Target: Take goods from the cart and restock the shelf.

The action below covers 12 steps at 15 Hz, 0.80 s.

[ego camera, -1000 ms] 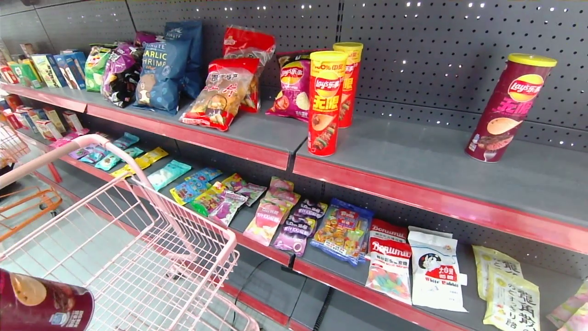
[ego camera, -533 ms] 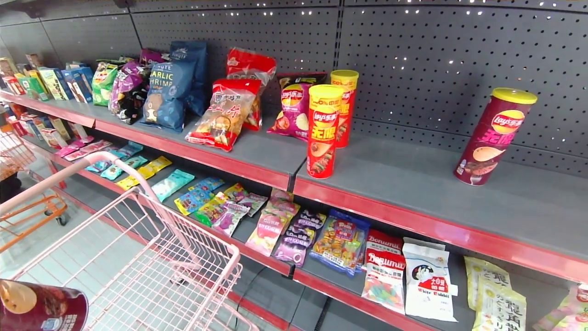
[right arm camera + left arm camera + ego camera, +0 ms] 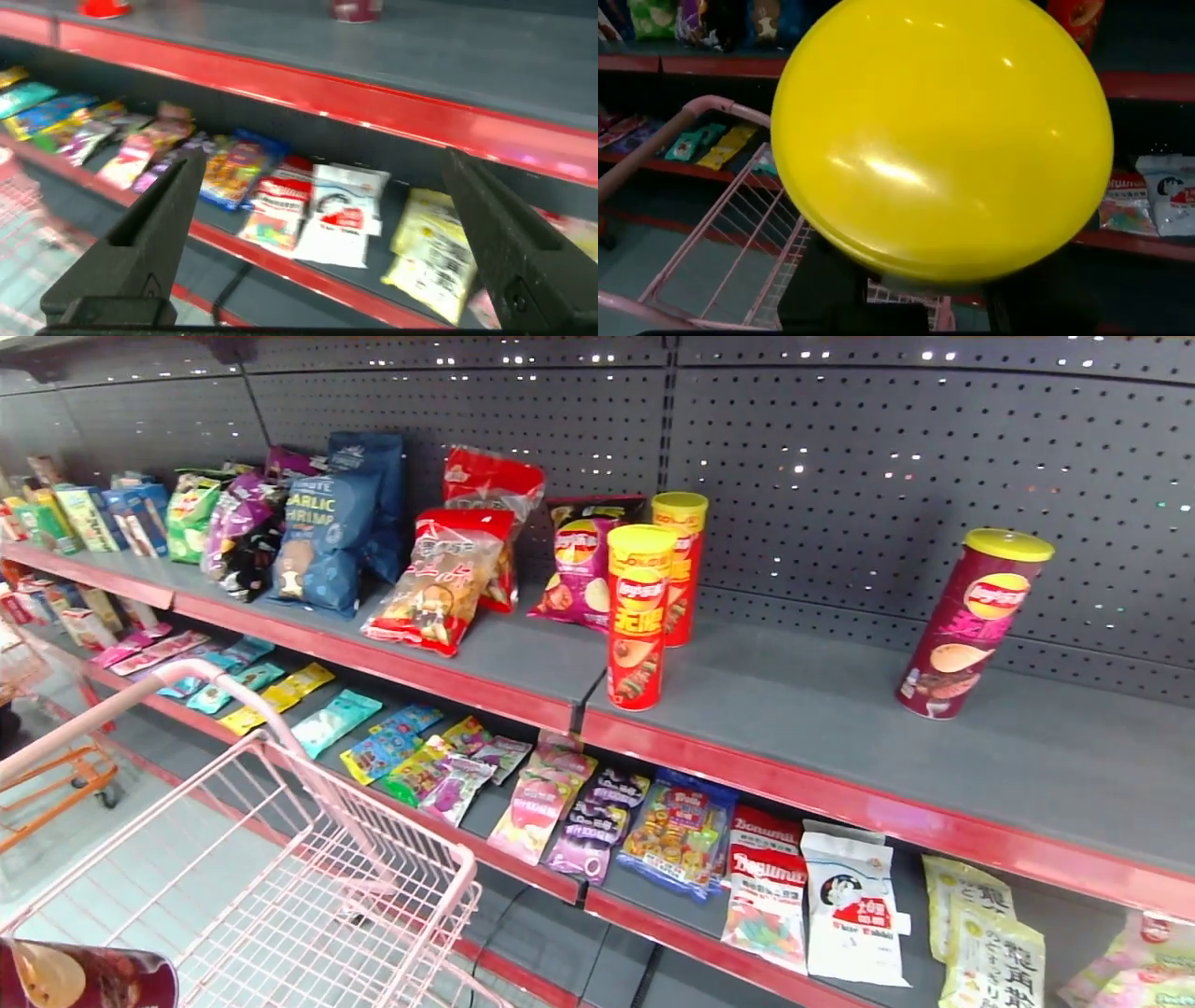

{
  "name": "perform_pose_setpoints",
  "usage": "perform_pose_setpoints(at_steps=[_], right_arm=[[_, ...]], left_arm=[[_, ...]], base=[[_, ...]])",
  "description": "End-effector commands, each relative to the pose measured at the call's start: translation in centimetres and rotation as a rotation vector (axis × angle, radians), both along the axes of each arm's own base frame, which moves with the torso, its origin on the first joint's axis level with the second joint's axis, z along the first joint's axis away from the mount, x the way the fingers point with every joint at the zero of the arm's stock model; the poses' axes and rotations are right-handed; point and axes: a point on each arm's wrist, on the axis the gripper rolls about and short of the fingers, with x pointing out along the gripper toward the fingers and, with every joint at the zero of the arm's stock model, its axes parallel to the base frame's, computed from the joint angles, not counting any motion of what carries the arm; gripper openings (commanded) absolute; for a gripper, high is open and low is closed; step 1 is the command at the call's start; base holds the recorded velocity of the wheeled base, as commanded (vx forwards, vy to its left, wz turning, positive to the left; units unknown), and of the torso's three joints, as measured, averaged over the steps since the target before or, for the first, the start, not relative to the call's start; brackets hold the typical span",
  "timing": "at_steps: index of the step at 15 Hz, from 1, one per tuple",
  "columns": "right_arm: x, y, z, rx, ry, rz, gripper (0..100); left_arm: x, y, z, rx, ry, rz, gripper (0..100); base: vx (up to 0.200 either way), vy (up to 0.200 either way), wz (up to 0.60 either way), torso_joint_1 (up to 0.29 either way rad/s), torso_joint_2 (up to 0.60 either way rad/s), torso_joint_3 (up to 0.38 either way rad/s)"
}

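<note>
A maroon chip can [image 3: 84, 975] with a yellow lid [image 3: 943, 140] is at the lower left, just outside the near corner of the pink wire cart [image 3: 280, 859]. My left gripper [image 3: 934, 303] is shut on it, with a dark finger on each side below the lid. A matching maroon can [image 3: 971, 625] stands on the right of the upper grey shelf [image 3: 840, 737]. My right gripper [image 3: 327, 243] is open with its fingers wide apart, facing the lower shelf's candy bags [image 3: 318, 215].
Two red chip cans [image 3: 637, 616] stand mid-shelf beside snack bags [image 3: 439, 579]. Between them and the maroon can on the shelf is bare shelf. The lower shelf [image 3: 653, 933] holds flat candy packets. An orange cart [image 3: 56, 775] sits far left.
The head camera has tilted up and turned right, so the whole picture shifted down and left. The held can sits lower in the corner. Nothing on the shelf moved.
</note>
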Motion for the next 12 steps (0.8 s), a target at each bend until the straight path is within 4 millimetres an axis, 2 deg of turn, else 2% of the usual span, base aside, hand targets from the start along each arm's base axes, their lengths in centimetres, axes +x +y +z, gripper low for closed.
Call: perform_pose_setpoints(at_steps=[1, 7, 9, 12], right_arm=[[0.01, 0.00, 0.01, -0.002, 0.001, 0.000, 100], [0.01, 0.00, 0.01, 0.000, 0.001, 0.000, 100], [0.01, 0.00, 0.01, -0.002, 0.001, 0.002, 100], [0.01, 0.00, 0.01, -0.003, 0.001, 0.002, 100]], left_arm=[[-0.13, 0.01, -0.04, 0.001, -0.004, 0.005, 0], [0.16, 0.00, -0.11, 0.099, -0.001, 0.012, 0], [0.15, 0.06, -0.07, 0.163, -0.009, 0.029, 0], [0.20, 0.05, 0.04, 0.170, -0.009, 0.032, 0]], base=[[0.000, 0.000, -0.60, -0.002, -0.02, 0.002], [0.000, 0.000, -0.60, 0.007, 0.00, 0.001], [0.000, 0.000, 0.00, 0.000, 0.00, 0.000], [0.000, 0.000, 0.00, 0.000, 0.00, 0.000]])
